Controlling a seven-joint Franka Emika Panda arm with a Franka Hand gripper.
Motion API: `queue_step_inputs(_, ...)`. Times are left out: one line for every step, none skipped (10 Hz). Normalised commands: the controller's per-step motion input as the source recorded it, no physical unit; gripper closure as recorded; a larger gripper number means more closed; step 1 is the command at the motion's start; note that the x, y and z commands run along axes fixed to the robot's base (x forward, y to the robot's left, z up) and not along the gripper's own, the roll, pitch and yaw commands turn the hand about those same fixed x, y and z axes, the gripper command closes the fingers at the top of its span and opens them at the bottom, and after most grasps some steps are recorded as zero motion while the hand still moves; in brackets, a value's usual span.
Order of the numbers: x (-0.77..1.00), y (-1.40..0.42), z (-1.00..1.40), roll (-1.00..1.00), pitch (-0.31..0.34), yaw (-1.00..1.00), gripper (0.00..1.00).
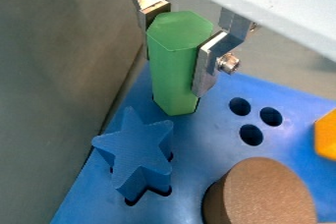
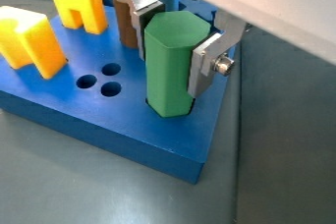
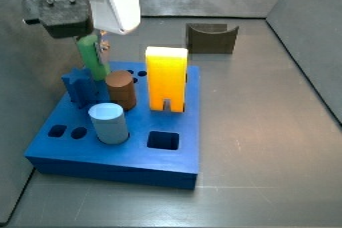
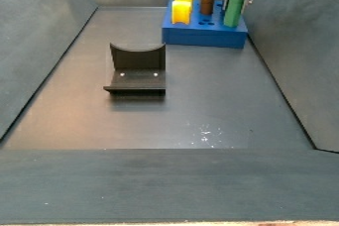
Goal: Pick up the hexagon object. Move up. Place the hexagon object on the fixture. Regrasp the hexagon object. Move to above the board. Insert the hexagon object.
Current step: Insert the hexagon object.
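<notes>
Gripper [image 2: 171, 33] clamps hexagon object [image 2: 174, 66] upright at board [image 2: 132, 130] corner; lower end hidden; fixture [image 4: 135, 69] apart.

Even soft light, faint floor glare; wrist views slightly blurred

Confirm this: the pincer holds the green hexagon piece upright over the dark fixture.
Wrong place. The pincer holds the green hexagon piece upright at a corner of the blue board, as both wrist views show; the fixture stands apart in a side view.
</notes>
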Motion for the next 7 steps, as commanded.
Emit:
queue_step_inputs(0.4,-0.24,-0.75,0.22,0.143,-0.13,1.0)
queue_step_inputs(0.39,-0.24,-0.73,0.23,0.136,-0.1,1.0)
queue_step_inputs(0.38,-0.24,-0.73,0.24,0.137,-0.09,1.0)
queue_step_inputs(0.16,0.0,-0.41,-0.06,-0.141,-0.04,1.0)
queue_step_inputs(0.0,0.04,-0.38,-0.18,-0.229,-0.04,1.0)
queue_step_inputs(0.01,0.0,-0.07,0.0,-0.011,0.0,1.0)
queue_step_inputs(0.0,0.0,0.0,0.0,0.0,0.0,1.0)
